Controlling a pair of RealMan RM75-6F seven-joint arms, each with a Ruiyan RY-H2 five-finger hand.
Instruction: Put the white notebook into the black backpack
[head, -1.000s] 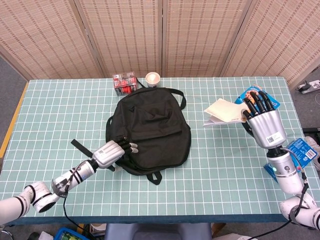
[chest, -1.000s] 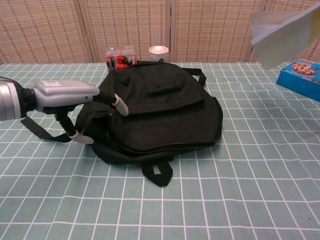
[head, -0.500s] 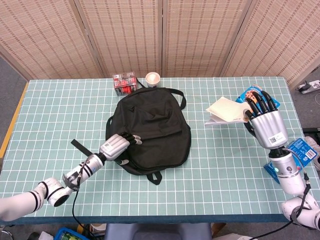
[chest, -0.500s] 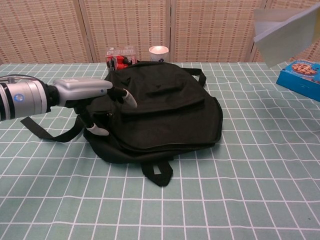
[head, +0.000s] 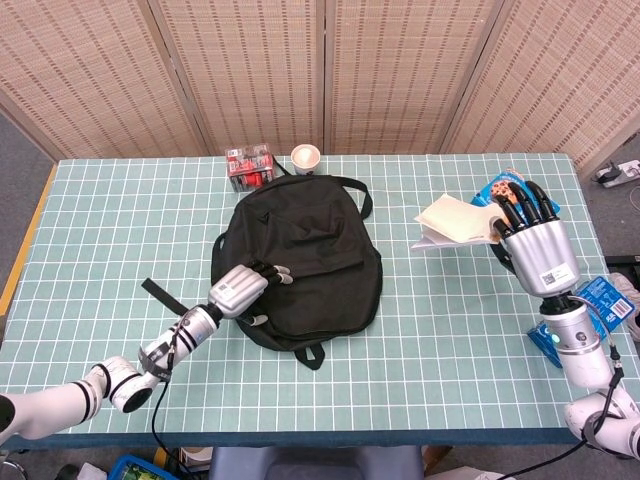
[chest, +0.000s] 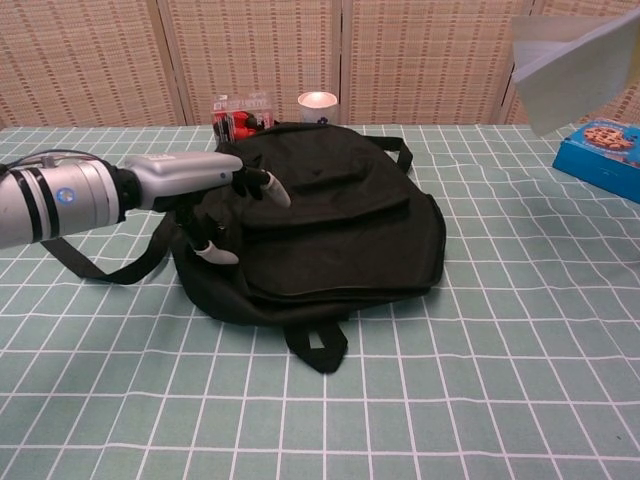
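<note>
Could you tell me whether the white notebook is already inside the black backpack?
Not yet: the right hand holds the white notebook in the air, apart from the black backpack.

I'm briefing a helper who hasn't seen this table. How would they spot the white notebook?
Start at the black backpack mid-table, then look toward the right edge. The white notebook is held in the air by the right hand, the only pale, flat sheaf beside a blue snack box.

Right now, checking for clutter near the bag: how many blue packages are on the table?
2. One cookie box lies at the far right, partly behind the right hand and notebook; another blue pack sits at the right edge. Others may be hidden.
</note>
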